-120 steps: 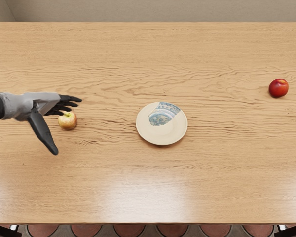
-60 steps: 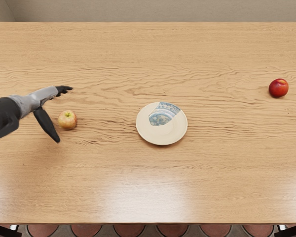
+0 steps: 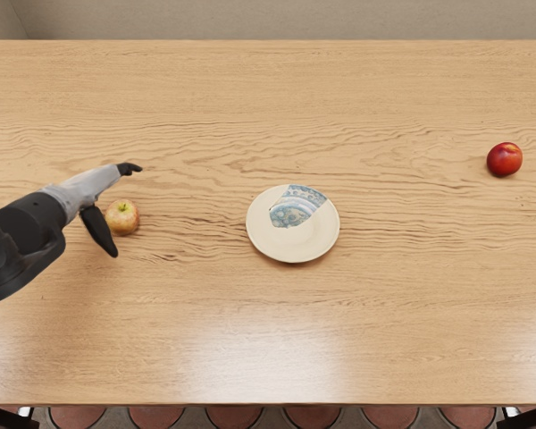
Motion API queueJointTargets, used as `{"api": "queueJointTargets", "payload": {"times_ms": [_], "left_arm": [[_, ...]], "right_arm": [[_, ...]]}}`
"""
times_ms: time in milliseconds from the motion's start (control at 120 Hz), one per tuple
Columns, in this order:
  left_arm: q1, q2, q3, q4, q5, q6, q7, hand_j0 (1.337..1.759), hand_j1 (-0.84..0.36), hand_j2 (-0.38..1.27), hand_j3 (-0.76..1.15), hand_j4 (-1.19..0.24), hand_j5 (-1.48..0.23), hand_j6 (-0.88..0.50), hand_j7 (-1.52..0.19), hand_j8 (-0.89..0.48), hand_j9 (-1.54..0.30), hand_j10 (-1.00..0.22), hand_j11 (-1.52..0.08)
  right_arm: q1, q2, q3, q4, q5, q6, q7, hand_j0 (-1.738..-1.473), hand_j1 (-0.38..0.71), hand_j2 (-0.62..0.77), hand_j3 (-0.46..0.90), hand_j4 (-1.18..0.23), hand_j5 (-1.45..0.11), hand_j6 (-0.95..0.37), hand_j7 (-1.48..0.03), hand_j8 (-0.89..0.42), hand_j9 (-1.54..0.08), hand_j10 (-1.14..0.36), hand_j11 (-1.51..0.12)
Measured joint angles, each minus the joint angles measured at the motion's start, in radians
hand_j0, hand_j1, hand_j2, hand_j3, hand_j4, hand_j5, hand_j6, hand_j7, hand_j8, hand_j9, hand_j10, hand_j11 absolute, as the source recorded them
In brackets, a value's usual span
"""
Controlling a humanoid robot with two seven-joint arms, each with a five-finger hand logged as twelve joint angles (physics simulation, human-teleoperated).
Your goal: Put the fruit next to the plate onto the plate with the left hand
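A small yellow-red apple (image 3: pixel 122 217) lies on the wooden table, left of a cream plate (image 3: pixel 293 236) with a blue pattern at its upper part. My left hand (image 3: pixel 108 202) reaches in from the left edge and sits just left of the apple. Its fingers are spread: the dark fingertips (image 3: pixel 129 168) point past the apple's far side and the thumb (image 3: pixel 100 231) hangs down on its near left. Nothing is in the hand. The plate holds no fruit.
A red apple (image 3: pixel 505 159) lies far off near the table's right edge. The table's front edge (image 3: pixel 268 404) runs along the bottom of the view, and a wall stands behind the far edge.
The left arm has dropped lower and turned, its forearm now bulking large at the left edge. The hand has closed in on the yellow-red apple, which has not moved.
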Motion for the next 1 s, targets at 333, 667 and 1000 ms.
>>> {"api": "queueJointTargets", "payload": {"times_ms": [333, 667, 1000], "left_arm": [[0.002, -0.053, 0.003, 0.086, 0.006, 0.016, 0.000, 1.658, 0.08, 0.05, 0.00, -0.23, -0.30, -0.24, -0.30, -0.24, -0.30, -0.23, -0.30], [0.002, -0.070, 0.011, 0.104, 0.007, 0.033, 0.000, 1.658, -0.03, 0.07, 0.00, -0.32, -0.41, -0.32, -0.41, -0.32, -0.41, -0.32, -0.41], [0.002, -0.111, 0.020, 0.139, 0.009, 0.039, 0.000, 1.658, -0.09, 0.08, 0.00, -0.37, -0.48, -0.37, -0.48, -0.37, -0.48, -0.37, -0.48]], "right_arm": [[0.004, 0.000, 0.000, 0.000, 0.000, -0.001, 0.000, -1.658, -0.35, 0.00, 0.00, 0.00, 0.00, 0.00, 0.00, 0.00, 0.00, 0.00, 0.00], [0.007, 0.000, 0.000, 0.000, 0.000, -0.001, 0.000, -1.658, -0.35, 0.00, 0.00, 0.00, 0.00, 0.00, 0.00, 0.00, 0.00, 0.00, 0.00], [0.008, 0.000, 0.000, -0.001, 0.000, -0.001, 0.000, -1.658, -0.35, 0.00, 0.00, 0.00, 0.00, 0.00, 0.00, 0.00, 0.00, 0.00, 0.00]]}}
